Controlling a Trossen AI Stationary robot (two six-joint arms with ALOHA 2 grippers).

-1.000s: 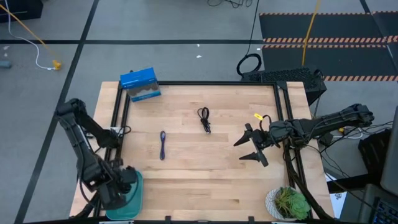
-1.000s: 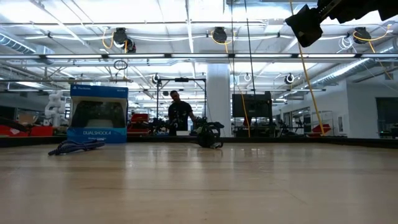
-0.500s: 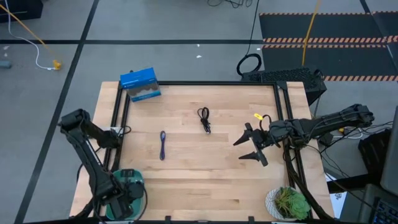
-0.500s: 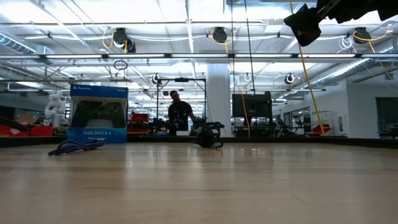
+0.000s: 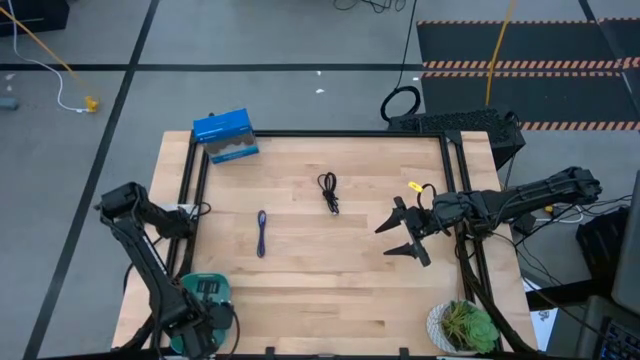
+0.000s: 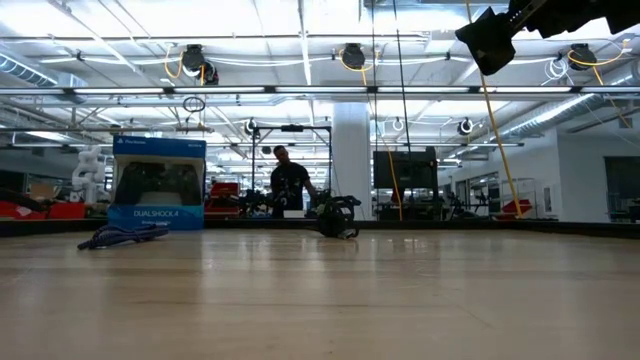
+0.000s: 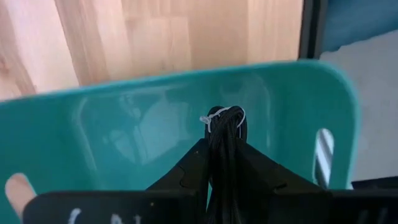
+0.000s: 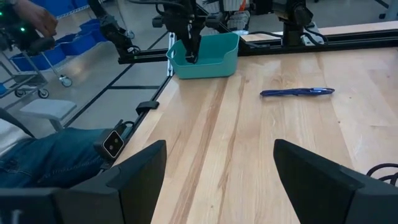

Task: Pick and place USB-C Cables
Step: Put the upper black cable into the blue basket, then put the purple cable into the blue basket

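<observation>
Cable bundles are light and floppy, so you should grip them at the tied middle. Left end effector (image 7: 225, 163) pinches a black cable (image 7: 225, 134) over the teal bin (image 7: 292, 106); right end effector (image 5: 404, 234) is spread. The blue-purple cable (image 5: 261, 232) and another black cable (image 5: 329, 191) lie on the tabletop (image 5: 340, 290).

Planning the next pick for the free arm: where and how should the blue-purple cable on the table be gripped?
Probably at the middle of the blue-purple cable, from straight above. It lies flat as a thin straight bundle running away from the table's front edge, so jaws set across its narrow width should span it. The right gripper hangs open nearby.
</observation>
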